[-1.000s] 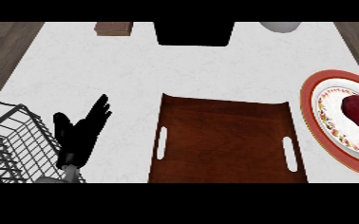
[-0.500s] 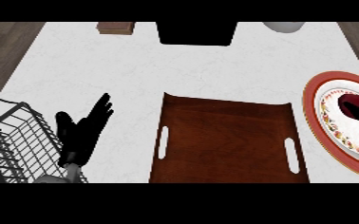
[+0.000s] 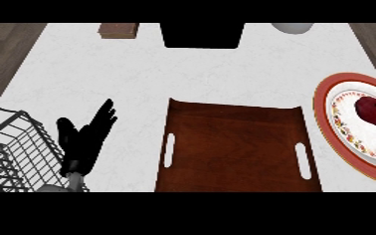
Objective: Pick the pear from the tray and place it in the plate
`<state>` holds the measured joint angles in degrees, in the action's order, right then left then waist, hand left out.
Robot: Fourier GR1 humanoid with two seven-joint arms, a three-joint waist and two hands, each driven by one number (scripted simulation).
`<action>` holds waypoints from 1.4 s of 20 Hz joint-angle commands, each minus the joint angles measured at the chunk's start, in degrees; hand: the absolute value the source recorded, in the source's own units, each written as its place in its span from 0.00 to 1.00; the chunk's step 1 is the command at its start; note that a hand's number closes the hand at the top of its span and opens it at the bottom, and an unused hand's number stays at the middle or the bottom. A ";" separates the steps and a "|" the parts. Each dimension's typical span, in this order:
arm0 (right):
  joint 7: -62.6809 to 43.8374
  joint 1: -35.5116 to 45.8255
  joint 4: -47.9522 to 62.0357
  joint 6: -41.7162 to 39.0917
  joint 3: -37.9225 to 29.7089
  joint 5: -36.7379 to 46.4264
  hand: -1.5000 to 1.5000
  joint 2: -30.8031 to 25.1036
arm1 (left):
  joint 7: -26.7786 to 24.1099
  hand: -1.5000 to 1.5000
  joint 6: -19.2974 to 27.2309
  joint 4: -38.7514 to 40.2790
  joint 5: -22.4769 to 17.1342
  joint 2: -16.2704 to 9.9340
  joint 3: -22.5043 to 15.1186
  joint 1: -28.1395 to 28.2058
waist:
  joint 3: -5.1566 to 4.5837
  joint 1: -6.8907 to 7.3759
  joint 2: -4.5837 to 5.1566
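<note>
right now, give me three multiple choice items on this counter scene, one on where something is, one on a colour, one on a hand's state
1. Where is the dark red pear-like fruit?
A. on the tray
B. on the plate at the right edge
C. in the wire basket

2. What colour is the tray?
A. dark brown
B. white
C. green

3. How is the left hand?
A. curled round the fruit
B. open, fingers straight, holding nothing
C. pressed flat on the tray

Answers:
1. B, the fruit lies on the red-rimmed plate, and the tray holds nothing.
2. A, its surface is dark brown with two pale handle slots.
3. B, the hand shows between the wire basket and the tray with its fingers spread, apart from both.
</note>
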<state>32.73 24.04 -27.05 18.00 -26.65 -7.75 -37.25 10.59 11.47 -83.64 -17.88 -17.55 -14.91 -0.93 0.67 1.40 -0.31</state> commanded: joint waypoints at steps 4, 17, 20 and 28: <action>1.56 -3.73 3.54 -16.99 -4.71 -6.16 0.00 -5.95 | -0.87 0.50 -2.71 1.06 -1.70 -0.62 2.77 1.73 | -0.60 -1.26 0.39; 14.59 -22.29 -1.44 -29.77 -1.58 -4.77 0.00 -3.38 | -3.65 0.50 -0.71 4.42 1.07 2.88 0.94 2.02 | -0.75 -1.99 0.25; 15.41 -25.43 -2.14 -30.06 -0.89 -3.85 0.00 -3.73 | -0.71 0.50 -1.28 3.48 -0.06 2.21 2.12 -0.64 | -0.73 -1.95 0.28; 16.52 -33.73 -8.54 -30.17 -1.30 -4.92 0.00 -1.83 | -0.31 0.50 -1.11 -1.66 0.43 1.20 1.92 4.86 | -0.73 -1.59 0.22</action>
<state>49.37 -6.55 -31.58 -12.77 -28.28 -12.35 -40.60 11.19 10.75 -84.35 -17.75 -17.68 -13.62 0.97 0.44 -0.02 -1.29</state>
